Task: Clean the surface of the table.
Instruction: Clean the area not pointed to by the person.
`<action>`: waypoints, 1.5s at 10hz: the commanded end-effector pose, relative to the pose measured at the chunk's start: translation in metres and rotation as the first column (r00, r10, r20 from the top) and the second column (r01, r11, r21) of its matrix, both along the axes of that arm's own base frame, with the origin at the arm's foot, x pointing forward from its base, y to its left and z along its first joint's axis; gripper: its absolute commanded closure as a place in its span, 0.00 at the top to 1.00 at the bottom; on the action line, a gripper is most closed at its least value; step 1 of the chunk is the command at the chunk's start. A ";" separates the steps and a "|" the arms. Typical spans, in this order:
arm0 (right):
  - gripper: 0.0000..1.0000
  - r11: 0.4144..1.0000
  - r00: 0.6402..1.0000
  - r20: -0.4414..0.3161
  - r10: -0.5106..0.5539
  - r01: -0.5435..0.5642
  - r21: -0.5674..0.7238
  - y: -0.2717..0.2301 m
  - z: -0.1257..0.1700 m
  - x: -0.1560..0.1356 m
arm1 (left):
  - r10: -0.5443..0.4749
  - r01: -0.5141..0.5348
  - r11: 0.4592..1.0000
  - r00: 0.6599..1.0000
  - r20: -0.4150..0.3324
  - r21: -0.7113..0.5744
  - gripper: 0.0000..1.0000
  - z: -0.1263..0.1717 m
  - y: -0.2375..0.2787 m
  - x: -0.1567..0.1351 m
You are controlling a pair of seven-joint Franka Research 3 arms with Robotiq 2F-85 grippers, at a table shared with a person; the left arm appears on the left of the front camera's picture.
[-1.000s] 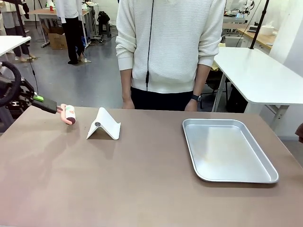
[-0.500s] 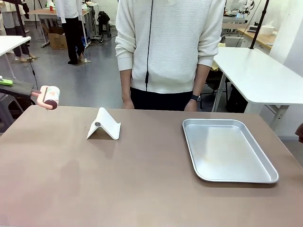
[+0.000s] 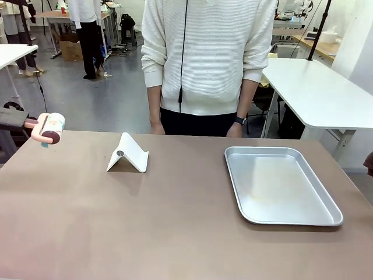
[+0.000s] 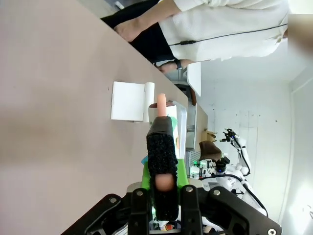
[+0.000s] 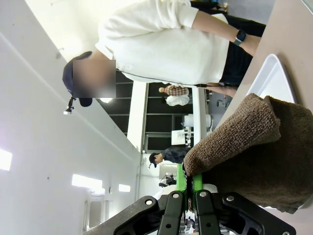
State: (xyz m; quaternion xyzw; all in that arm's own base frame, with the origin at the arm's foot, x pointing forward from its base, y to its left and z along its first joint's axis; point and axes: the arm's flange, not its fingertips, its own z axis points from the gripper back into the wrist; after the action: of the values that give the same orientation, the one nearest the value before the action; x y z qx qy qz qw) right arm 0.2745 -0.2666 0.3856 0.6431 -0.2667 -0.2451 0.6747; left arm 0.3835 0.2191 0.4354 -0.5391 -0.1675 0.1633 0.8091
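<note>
Grey floor [image 3: 76, 99] stretching away behind, a cardboard box [image 3: 71, 51] sitting on it by a cluttered far bench [image 3: 52, 14]. White-topped table [image 3: 315, 93] off to the right, white wall [image 3: 358, 41] beyond it, another white table [image 3: 14, 52] far left, bright ceiling lights [image 5: 83, 182] overhead.

Table [image 3: 175, 233] was plain taupe, tray [image 3: 280, 186] shiny silver, folded stand [image 3: 129, 155] white, roller [image 3: 50, 127] pink-and-white, cloth [image 5: 254, 152] dark brown, person's sweater [image 3: 210, 52] white, finely ribbed.

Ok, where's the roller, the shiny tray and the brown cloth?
roller [image 3: 52, 125], front view, on its drum.
tray [image 3: 280, 185], front view, on its bare floor.
cloth [image 5: 254, 147], right wrist view, on its fuzzy middle.
</note>
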 end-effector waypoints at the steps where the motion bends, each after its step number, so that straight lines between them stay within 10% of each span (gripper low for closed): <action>1: 0.00 1.000 1.000 -0.002 -0.001 0.001 -0.008 0.003 0.004 -0.003 | -0.029 0.029 1.000 0.999 0.023 0.002 0.22 0.003 -0.006 -0.015; 15: 0.00 1.000 1.000 -0.002 -0.001 0.001 -0.008 0.003 0.004 -0.003 | -0.036 0.036 0.999 0.999 -0.018 -0.005 0.22 -0.008 -0.014 -0.008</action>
State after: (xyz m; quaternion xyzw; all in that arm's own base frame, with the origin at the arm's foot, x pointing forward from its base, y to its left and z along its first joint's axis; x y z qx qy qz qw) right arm 0.2745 -0.2666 0.3856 0.6431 -0.2667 -0.2451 0.6747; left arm 0.3769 0.2030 0.4256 -0.5435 -0.1463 0.1518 0.8125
